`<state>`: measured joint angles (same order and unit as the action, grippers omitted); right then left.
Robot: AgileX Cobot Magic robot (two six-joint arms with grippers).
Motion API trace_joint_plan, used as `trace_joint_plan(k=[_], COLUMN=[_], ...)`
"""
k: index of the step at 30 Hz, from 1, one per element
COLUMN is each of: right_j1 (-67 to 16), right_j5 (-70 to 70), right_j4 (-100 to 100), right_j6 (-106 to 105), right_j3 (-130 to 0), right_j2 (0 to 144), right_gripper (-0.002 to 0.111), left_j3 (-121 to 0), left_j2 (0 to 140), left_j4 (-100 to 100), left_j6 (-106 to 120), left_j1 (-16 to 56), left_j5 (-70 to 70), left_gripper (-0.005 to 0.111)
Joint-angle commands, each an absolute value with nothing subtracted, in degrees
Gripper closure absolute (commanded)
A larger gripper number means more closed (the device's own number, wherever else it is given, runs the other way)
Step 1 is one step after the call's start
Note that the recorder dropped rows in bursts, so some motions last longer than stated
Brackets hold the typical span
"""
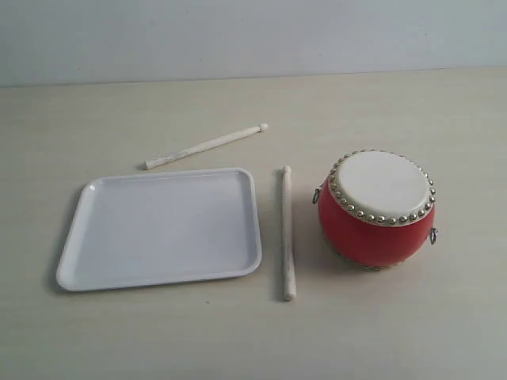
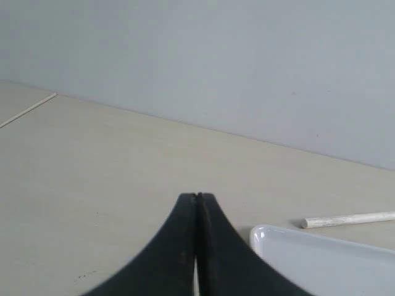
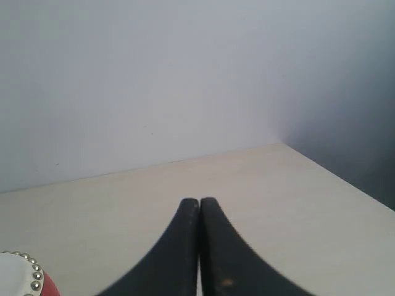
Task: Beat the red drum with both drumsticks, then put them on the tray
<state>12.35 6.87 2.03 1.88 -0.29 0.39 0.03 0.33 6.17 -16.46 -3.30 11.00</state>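
The red drum (image 1: 377,209) with its cream skin and brass studs stands on the table at the right; its edge (image 3: 23,277) shows in the right wrist view. One drumstick (image 1: 287,233) lies between the drum and the white tray (image 1: 95,198). The other drumstick (image 1: 204,146) lies slanted just behind the tray; its butt end (image 2: 349,219) shows in the left wrist view past the tray corner (image 2: 265,237). Neither gripper appears in the exterior view. My left gripper (image 2: 197,197) is shut and holds nothing. My right gripper (image 3: 199,202) is shut and holds nothing too.
A pale wooden tabletop (image 1: 253,340) spreads under everything, with a grey wall (image 1: 253,36) behind it. In the right wrist view the table's corner (image 3: 285,145) lies ahead, with a dark drop beyond it.
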Motion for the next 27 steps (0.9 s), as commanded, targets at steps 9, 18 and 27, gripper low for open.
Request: trace_joint_plan(k=[9, 18, 27], right_j1=[9.3, 9.3, 9.3], right_j5=[6.37, 6.37, 6.37], right_j4=[2.0, 2.0, 2.0], right_j6=[1.7, 1.7, 1.7], right_j3=[0.0, 0.0, 0.0], right_j2=[0.0, 0.0, 0.0], right_gripper=[0.108, 0.108, 0.108], left_j3=[0.0, 0.0, 0.0], left_j2=[0.0, 0.0, 0.0], left_j4=[6.29, 6.29, 6.29], left_j6=[-16.61, -16.71, -16.6], left_j1=[-3.39, -3.39, -3.39], left_j5=[10.82, 10.82, 10.82], left_gripper=[0.107, 0.107, 0.107])
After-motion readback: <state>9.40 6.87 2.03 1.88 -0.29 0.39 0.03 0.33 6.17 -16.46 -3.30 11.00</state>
